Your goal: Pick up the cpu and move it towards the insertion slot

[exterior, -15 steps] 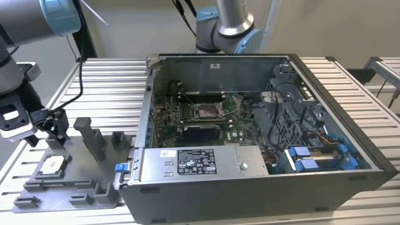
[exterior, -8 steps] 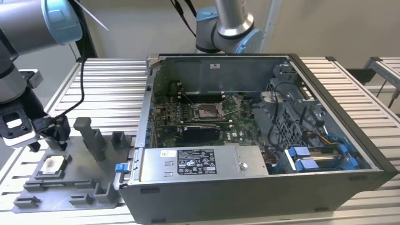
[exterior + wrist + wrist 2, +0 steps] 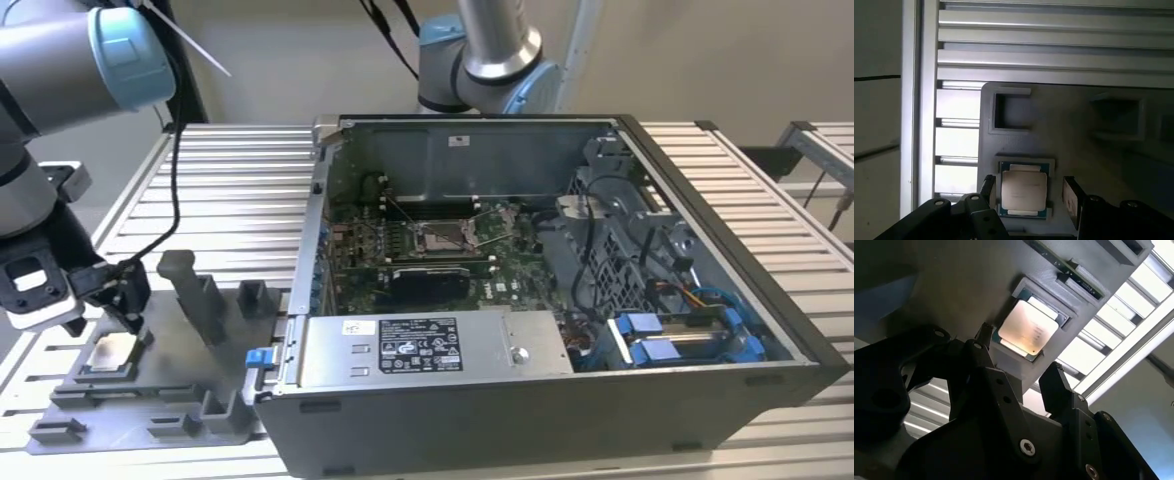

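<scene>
Slatted tabletop [image 3: 227, 170]: both wrist views show tool [image 3: 1028, 186] open astride cpu [image 3: 1023, 192]; exterior view shows insertion slot [image 3: 441, 237].

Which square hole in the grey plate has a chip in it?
The hole nearest the black gripper holds the silvery square chip; the others are empty.

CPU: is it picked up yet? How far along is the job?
Done: the approach. The gripper hangs over the cpu, open, with one finger on each side. In hand: nothing is gripped, and the cpu lies flat in its pocket on the grey fixture plate. Left: the grasp, the lift and the whole move to the insertion slot inside the computer case.
</scene>
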### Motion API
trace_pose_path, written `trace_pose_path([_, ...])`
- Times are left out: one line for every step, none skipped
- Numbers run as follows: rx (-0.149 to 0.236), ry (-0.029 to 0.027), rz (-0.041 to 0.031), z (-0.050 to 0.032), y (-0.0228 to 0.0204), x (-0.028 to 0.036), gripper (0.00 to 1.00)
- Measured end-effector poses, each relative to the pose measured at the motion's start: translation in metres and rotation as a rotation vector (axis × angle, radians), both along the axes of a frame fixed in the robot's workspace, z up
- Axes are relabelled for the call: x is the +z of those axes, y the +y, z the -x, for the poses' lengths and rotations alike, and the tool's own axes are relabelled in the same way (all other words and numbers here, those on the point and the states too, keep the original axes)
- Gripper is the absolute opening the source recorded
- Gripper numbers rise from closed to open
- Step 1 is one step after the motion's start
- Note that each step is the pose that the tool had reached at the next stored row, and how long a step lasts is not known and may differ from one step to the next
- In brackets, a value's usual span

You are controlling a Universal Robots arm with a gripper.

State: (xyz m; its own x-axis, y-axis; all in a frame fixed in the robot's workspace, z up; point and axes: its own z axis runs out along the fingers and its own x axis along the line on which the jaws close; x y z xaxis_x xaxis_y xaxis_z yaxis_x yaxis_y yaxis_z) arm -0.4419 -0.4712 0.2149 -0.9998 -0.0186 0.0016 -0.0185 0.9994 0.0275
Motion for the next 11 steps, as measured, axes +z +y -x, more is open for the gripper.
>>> trace_pose_path([0.000, -0.0002, -0.0001, 0.0002, -0.0006, -0.0017, 1.00])
trace_pose_path([-0.001, -0.0004, -0.0002, 0.0006, -0.0009, -0.0033, 1.00])
trace_pose_path([-0.001, -0.0003, -0.0001, 0.0009, -0.0012, -0.0046, 1.00])
trace_pose_path([-0.001, -0.0002, 0.0003, 0.0012, -0.0014, -0.0060, 1.00])
trace_pose_path([-0.002, -0.0001, 0.0006, 0.0015, -0.0017, -0.0077, 1.00])
trace_pose_path([-0.002, -0.0001, 0.0009, 0.0016, -0.0018, -0.0092, 1.00])
trace_pose_path([-0.002, -0.0001, 0.0014, 0.0017, -0.0019, -0.0109, 1.00])
trace_pose_path([-0.002, -0.0002, 0.0020, 0.0017, -0.0020, -0.0124, 1.00])
trace_pose_path([-0.002, -0.0002, 0.0030, 0.0017, -0.0020, -0.0137, 1.00])
trace_pose_path([-0.002, 0.0000, 0.0037, 0.0018, -0.0022, -0.0149, 1.00])
trace_pose_path([-0.002, 0.0000, 0.0039, 0.0018, -0.0028, -0.0158, 1.00])
